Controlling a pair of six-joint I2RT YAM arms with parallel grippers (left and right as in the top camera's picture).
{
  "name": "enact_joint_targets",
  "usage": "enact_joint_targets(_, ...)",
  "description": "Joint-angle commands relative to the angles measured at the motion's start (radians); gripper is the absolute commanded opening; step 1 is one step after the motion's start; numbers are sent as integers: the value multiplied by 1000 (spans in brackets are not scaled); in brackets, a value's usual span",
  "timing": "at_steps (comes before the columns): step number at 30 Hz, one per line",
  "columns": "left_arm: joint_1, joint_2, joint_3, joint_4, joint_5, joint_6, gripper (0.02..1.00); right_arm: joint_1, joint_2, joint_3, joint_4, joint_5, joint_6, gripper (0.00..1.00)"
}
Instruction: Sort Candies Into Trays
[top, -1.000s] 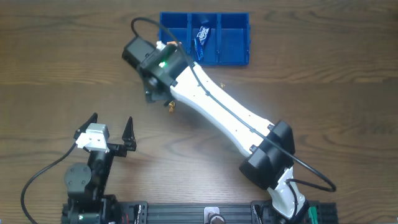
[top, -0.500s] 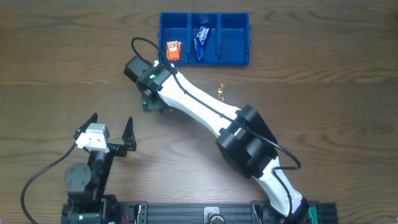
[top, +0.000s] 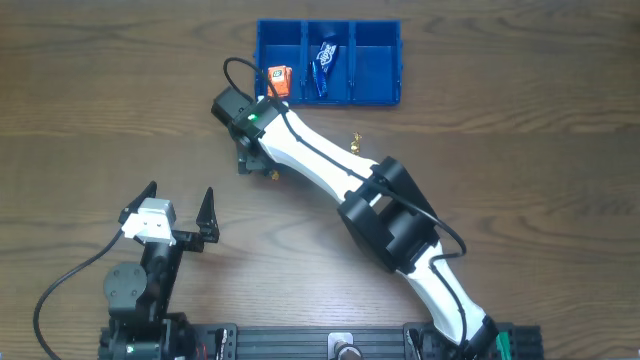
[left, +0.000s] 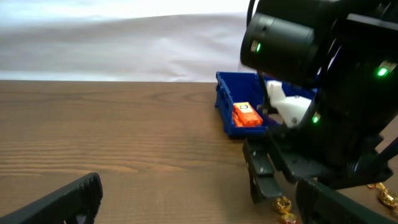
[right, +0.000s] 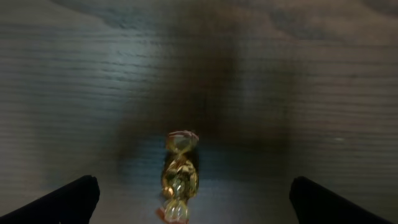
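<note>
Since a gold candy (right: 179, 177) lies on the worktop (top: 520, 150) straight between my right pincer's (top: 255, 162) fingers, I hold that pincer spread and low over it, pinching nothing; closing looks like the next step. Right arm reaches across the middle because this candy sits left of centre, near the tray (top: 377, 70). Left pincer (top: 181, 205) spread, parked near its base, well apart from the candies.

Count: gold candies 2, both on the worktop (second gold candy (top: 355, 145) lies beside my right forearm); orange candy (top: 279, 80) 1, left compartment; blue candy (top: 323, 58) 1, middle compartment. Tray compartments 3; gold probably belongs in the right one.
</note>
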Motion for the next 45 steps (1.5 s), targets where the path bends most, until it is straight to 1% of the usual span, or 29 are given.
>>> enact_joint_targets(1,3,-5,-20,-31,17,14,996,-11,29,-3,17,0,-11,947)
enact_joint_targets(2,3,-5,-20,-31,17,15,998,-11,29,-3,21,-7,-11,912)
enact_joint_targets(4,3,-5,-20,-31,17,14,996,-11,31,-3,24,-14,-11,807)
enact_joint_targets(7,3,-5,-20,-31,17,14,996,-11,31,-3,24,-13,-11,691)
enact_joint_targets(9,3,-5,-20,-31,17,15,996,-11,31,-3,24,-13,-11,625)
enact_joint_targets(11,3,-5,-20,-31,17,14,996,-11,33,-3,24,-13,-11,584)
enact_joint_targets(17,3,-5,-20,-31,17,15,998,-11,39,-3,29,-14,-11,538)
enact_joint_targets(25,3,-5,-20,-31,17,15,998,-11,40,-3,32,-14,-11,507)
enact_joint_targets(31,3,-5,-20,-31,17,15,998,-11,42,-4,31,-14,-11,457)
enact_joint_targets(33,3,-5,-20,-31,17,14,998,-8,42,-4,31,-14,-11,421)
enact_joint_targets(45,3,-5,-20,-31,17,15,998,-6,58,-4,32,-19,-6,408)
